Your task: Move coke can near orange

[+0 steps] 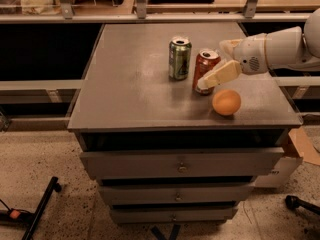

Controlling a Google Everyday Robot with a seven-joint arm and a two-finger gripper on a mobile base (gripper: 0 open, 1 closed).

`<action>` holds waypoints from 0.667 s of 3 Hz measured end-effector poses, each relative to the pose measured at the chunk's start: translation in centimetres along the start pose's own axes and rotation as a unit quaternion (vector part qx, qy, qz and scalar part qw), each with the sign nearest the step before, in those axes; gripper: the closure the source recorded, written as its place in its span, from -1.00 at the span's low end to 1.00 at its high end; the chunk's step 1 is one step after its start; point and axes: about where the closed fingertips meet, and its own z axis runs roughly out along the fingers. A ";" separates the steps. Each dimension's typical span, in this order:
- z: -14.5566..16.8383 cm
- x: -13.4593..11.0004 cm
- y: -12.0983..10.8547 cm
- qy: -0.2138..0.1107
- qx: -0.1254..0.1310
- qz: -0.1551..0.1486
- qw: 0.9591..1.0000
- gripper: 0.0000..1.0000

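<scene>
The coke can (205, 66), red-orange with a silver top, stands upright on the grey cabinet top (130, 79). The orange (226, 102) lies just to its front right, a small gap away. My gripper (212, 66) reaches in from the right on a white arm. It is open, with the can between its jaws. The near finger (220, 75) crosses the can's lower front and the far finger (227, 45) sits behind the can's top right.
A green can (179, 58) stands just left of the coke can, a small gap away. The cabinet has drawers (180, 164) below. A shelf rail (150, 16) runs behind. A cardboard box (295, 154) sits at the lower right, near the cabinet's right edge.
</scene>
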 end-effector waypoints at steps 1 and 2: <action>0.0 0.0 0.0 0.000 0.000 0.000 1.000 -1.00; 0.3 -0.8 -0.1 0.006 0.005 -0.008 1.000 -1.00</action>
